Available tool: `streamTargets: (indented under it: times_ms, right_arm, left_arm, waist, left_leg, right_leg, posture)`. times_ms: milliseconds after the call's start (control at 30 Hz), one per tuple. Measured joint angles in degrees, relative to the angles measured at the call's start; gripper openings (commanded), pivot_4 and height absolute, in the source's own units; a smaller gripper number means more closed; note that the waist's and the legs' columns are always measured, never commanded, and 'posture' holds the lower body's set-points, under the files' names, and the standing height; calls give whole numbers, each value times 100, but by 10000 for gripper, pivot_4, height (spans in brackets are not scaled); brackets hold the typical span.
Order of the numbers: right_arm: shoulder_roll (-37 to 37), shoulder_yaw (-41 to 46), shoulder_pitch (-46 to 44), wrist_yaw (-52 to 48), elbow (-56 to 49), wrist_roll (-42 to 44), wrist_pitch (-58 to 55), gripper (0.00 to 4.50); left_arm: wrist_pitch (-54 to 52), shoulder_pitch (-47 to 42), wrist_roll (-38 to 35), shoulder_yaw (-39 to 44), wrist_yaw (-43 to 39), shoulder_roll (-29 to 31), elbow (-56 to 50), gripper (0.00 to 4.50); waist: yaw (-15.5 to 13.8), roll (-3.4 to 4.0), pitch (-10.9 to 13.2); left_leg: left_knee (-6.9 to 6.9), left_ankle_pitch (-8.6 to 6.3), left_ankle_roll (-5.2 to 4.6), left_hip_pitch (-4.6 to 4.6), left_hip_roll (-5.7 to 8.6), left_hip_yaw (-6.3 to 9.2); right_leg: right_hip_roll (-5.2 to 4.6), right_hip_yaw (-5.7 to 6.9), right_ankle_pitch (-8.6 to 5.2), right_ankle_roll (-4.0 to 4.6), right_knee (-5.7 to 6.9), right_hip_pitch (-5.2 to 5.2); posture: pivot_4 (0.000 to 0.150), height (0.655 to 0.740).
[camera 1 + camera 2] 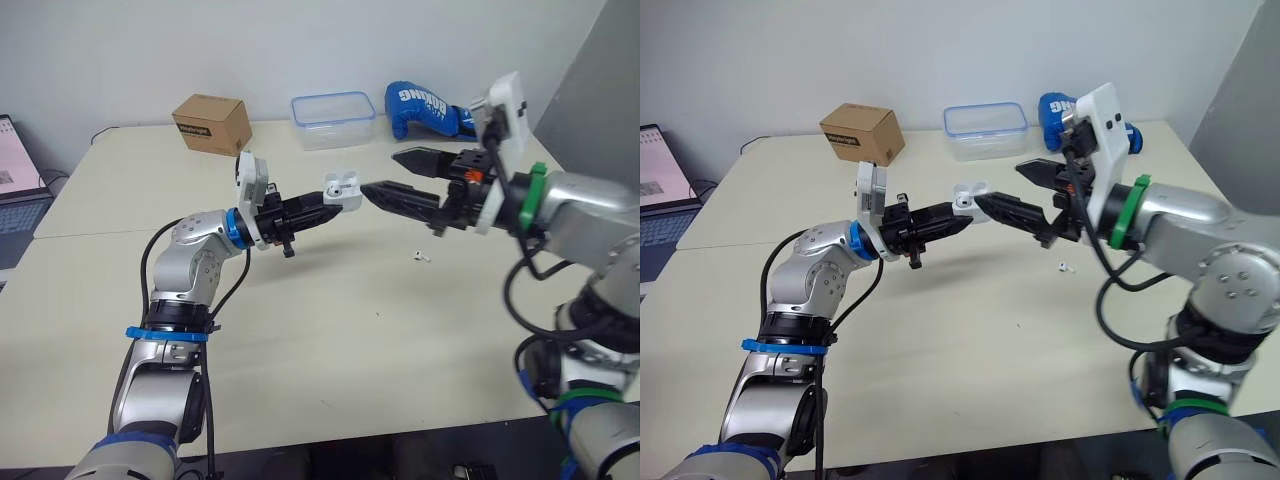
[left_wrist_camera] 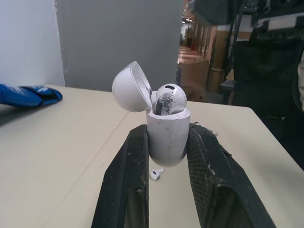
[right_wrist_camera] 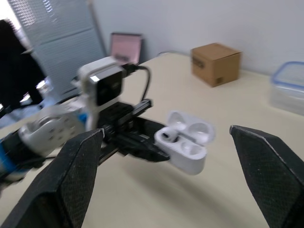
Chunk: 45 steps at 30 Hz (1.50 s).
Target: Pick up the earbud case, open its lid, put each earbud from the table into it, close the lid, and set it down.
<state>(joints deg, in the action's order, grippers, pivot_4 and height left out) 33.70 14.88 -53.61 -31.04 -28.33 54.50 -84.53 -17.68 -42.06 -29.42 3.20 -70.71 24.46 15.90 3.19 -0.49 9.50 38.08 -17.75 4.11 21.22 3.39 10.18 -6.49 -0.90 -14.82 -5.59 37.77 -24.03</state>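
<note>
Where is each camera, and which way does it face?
Left eye: head, looking down over table; left claw and right claw show.
Right eye: same scene, beside it.
Left wrist: along left claw, at open case; its fingers show.
Right wrist: along right claw, fingers wide, toward case and left claw.
Wrist views share the case.

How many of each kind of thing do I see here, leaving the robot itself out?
Earbud case: 1
Earbuds: 2 (earbud in case, earbud on table)
Cardboard box: 1
Plastic container: 1
Blue glove: 1
Laptop: 1
Total: 7
</note>
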Motion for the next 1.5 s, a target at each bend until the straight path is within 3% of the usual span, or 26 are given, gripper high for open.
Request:
streamTargets:
  times_ms: [100,233,400,533,933,1467,1500]
  right_arm:
    - [1189,-857,156,-1144,319,-237,546,44409]
    - [2169,-2997,-64,-2278,1161,-1661,1745,44409]
    - [1874,-4979,-868,-3067,2777,-3618,3021,44409]
    - [1254,-5760,-1523,-3544,3948,-4642,3560,44409]
    - [-37,-6120,-2044,-4252,6695,-6132,4622,44409]
    - [-679,-5685,-2064,-4367,8108,-6940,5162,44409]
    - [-705,-5642,-2077,-4354,8187,-6966,5188,42809]
  left_arm:
    - [-106,158,-95,52,-56,145,-212,7562]
    - [-247,373,-236,91,-96,236,-575,7562]
    - [-357,641,-353,128,-61,315,-889,7562]
    - [-384,860,-403,140,30,339,-1064,7562]
    - [-561,1260,-576,190,240,517,-1595,7562]
    - [-576,1350,-650,207,387,554,-1755,7562]
    - [-576,1350,-651,206,390,553,-1755,7562]
  waist:
    - [9,-1,1]
    - [44,-2,1]
    - [103,-4,3]
    - [113,-4,3]
    - [60,-3,3]
    - [74,-3,2]
    - [76,-3,2]
  left_leg:
    - [0,-1,-2,0,0,-7]
    - [1,-1,-1,-10,-5,-29]
    - [-4,0,0,-8,-7,-35]
    - [-6,0,1,1,-6,-28]
    - [1,1,3,16,2,-10]
    - [1,1,4,16,3,-11]
    - [2,1,4,16,3,-11]
  right_leg:
    - [-1,-1,-1,-2,-4,0]
    - [0,-14,-2,-3,5,-1]
    - [-2,-21,-2,-3,2,-11]
    - [-5,-14,-1,-2,-11,-13]
    - [-12,-2,0,0,-9,-20]
    - [-12,-4,0,0,-4,-24]
    - [-12,-4,0,0,-3,-24]
  posture:
    - [1500,7307]
    - [1500,7307]
    - [1500,7307]
    - [1500,7307]
    - [1500,7307]
    - [1500,7307]
    - [1500,7307]
